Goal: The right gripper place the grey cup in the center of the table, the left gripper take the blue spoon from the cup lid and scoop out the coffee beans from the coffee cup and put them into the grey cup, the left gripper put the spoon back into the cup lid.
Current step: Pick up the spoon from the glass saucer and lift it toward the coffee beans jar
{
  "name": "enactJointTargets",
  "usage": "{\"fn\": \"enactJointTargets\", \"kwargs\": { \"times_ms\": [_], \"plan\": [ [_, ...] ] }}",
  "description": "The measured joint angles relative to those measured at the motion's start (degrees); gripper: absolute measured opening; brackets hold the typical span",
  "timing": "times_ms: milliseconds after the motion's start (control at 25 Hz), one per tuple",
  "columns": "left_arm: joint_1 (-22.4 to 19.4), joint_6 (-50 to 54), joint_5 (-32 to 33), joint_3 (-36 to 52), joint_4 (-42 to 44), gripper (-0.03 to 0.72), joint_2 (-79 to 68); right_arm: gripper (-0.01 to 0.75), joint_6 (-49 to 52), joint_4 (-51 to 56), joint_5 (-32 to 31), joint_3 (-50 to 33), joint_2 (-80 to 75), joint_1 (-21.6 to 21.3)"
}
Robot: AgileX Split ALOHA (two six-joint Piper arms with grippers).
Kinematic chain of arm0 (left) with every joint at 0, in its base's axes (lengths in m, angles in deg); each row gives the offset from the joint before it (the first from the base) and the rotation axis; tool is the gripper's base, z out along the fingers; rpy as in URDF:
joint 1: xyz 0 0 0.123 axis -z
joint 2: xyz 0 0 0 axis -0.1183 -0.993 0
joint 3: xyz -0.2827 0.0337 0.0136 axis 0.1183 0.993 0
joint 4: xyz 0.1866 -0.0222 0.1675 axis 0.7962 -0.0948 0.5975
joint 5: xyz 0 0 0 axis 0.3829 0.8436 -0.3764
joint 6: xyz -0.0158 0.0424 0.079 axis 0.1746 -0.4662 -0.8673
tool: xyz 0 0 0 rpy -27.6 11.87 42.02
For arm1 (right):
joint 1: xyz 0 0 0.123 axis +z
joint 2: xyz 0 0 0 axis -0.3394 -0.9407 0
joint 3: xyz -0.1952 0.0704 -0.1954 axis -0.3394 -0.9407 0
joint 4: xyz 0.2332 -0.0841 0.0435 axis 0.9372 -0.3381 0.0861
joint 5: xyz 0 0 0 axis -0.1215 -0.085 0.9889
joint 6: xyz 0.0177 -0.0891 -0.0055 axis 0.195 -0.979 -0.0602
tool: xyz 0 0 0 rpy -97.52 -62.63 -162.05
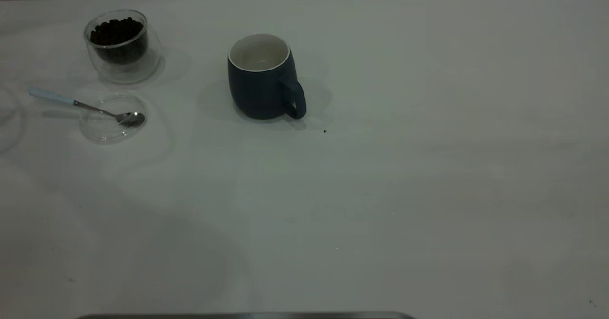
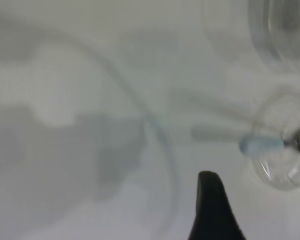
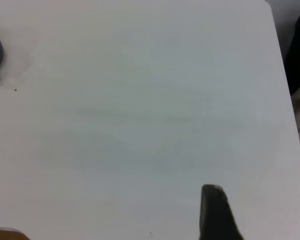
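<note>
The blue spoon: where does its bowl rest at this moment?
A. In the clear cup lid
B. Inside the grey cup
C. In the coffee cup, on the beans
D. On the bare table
A: the blue spoon lies with its metal bowl in the cup lid, handle sticking out over the rim.

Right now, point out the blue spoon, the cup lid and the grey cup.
blue spoon (image 1: 50, 95), exterior view, on its pale blue handle.
cup lid (image 1: 97, 131), exterior view, on its clear near rim.
grey cup (image 1: 252, 90), exterior view, on its dark outer wall.
</note>
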Motion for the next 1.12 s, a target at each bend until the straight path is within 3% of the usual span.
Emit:
{"fn": "enactJointTargets", "kwargs": {
  "times_ms": [360,640,1120],
  "plan": [
    [0.1,-9.9,1.6,-1.0,-7.5,0.537,-6.0,0.402,0.0,0.0,0.0,0.0,0.0,0.0],
    [0.2,-18.3,1.1,-1.1,-14.0,0.621,-8.6,0.402,0.0,0.0,0.0,0.0,0.0,0.0],
    [0.2,-25.4,1.5,-1.1,-18.7,0.557,-10.3,0.402,0.0,0.0,0.0,0.0,0.0,0.0]
  ]
}}
